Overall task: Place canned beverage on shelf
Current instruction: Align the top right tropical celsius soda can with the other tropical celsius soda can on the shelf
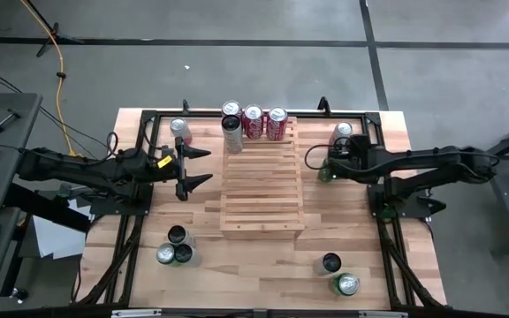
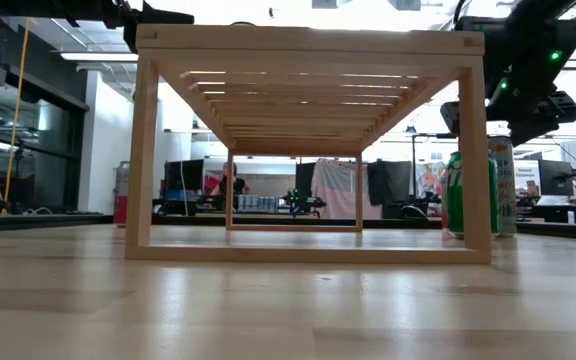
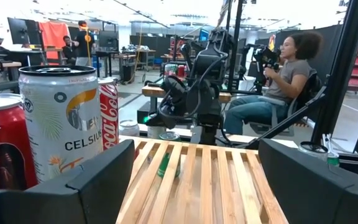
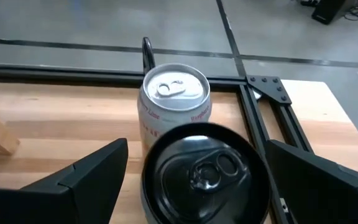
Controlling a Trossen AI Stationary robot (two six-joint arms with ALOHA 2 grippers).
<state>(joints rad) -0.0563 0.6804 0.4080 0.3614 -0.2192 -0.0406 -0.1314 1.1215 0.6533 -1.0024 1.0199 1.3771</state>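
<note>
The light-wood slatted shelf (image 1: 262, 181) stands mid-table. At its far end stand a white Celsius can (image 1: 231, 132) and two red cans (image 1: 265, 124), with another can (image 1: 231, 109) behind. My left gripper (image 1: 194, 167) is open and empty at the shelf's left side, level with its top (image 3: 194, 180). My right gripper (image 1: 318, 161) is open, above a pale can with a black top (image 4: 207, 171) that stands on the table right of the shelf. Its fingers stand on either side of the can without touching. A white can (image 4: 174, 109) stands just beyond it.
Three cans (image 1: 177, 247) stand at the near left, two (image 1: 338, 276) at the near right and one (image 1: 179, 128) at the far left. A black frame (image 1: 148, 115) rims the table. A seated person (image 3: 284, 74) shows in the room behind.
</note>
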